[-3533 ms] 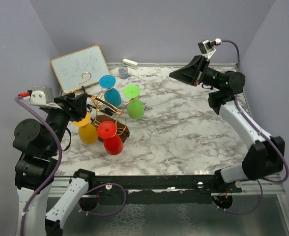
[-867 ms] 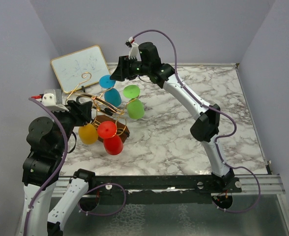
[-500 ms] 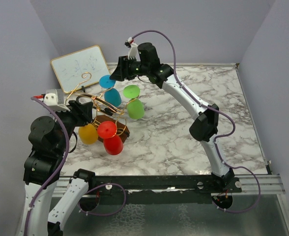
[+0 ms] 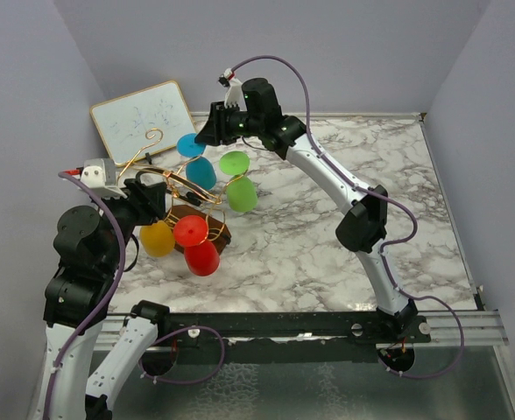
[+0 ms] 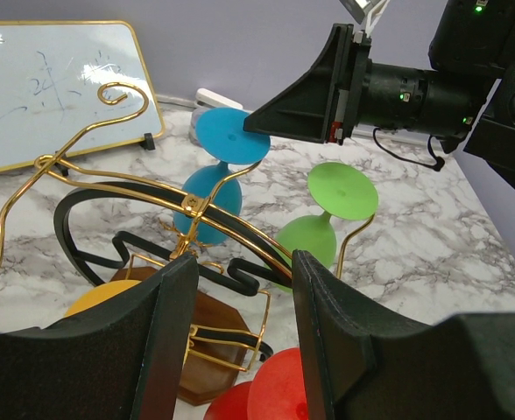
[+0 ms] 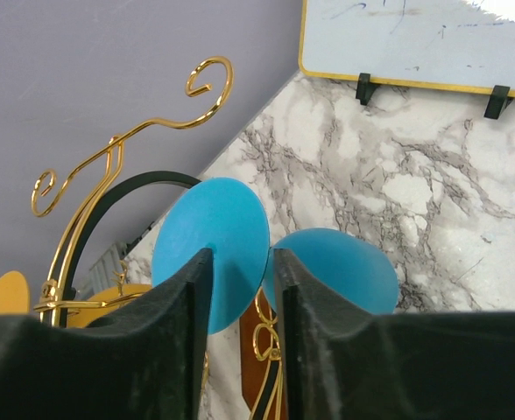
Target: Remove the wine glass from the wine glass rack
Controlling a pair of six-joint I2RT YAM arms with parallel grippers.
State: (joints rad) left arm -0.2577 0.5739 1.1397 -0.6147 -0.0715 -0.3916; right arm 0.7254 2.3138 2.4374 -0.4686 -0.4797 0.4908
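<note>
Since the earlier top views my right arm has swung from the right side of the table over to the upper middle of the frame, and my right pincer [image 4: 203,133] now sits at the blue wine glass [image 4: 196,164]. That glass hangs foot-up on the wine glass rack [image 4: 217,229], left of centre, just left of the green glass [image 4: 238,182]. From the wrist, my fingers [image 6: 183,315] stand on either side of the round foot's edge, narrowed but with a gap, and I cannot tell whether they grip it. My left pincer [image 5: 240,262] stands open at the rack's left side, pinching nothing I can see. To do this well I should, I judge, clamp squarely on the foot's edge, then draw the foot out along its wire arm without tipping the rack or nudging the neighbours.
</note>
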